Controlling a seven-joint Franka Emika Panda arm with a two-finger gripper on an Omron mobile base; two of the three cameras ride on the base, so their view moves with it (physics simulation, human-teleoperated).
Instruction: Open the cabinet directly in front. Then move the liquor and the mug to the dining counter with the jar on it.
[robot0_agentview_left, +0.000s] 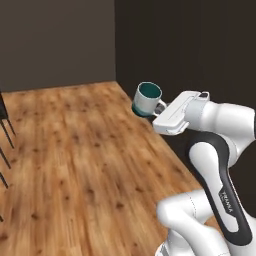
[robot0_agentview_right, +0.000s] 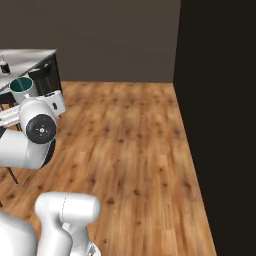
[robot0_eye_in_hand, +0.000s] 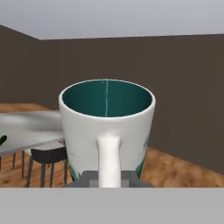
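Ahead, dining counter (robot0_eye_in_hand: 30, 127), black chair (robot0_eye_in_hand: 46, 157) beneath, gripper (robot0_eye_in_hand: 108, 177) clenched on mug (robot0_eye_in_hand: 107, 131) handle

A: The gripper (robot0_eye_in_hand: 109, 179) fingertips are mostly hidden behind the mug (robot0_eye_in_hand: 107, 131) handle in the hand view; only grey stubs show either side of it. Mug base is cut off by the bottom band.

B: From the left base view the fingers are buried behind the mug (robot0_agentview_left: 148, 99) too. Chairs (robot0_agentview_left: 5, 130) clipped at the left edge, just legs.

A: Right base view: the dining counter (robot0_agentview_right: 27, 59) runs off the left edge. Small dark thing (robot0_agentview_right: 4, 66) on it, too tiny to identify. Mug (robot0_agentview_right: 22, 87) half hidden by the arm.
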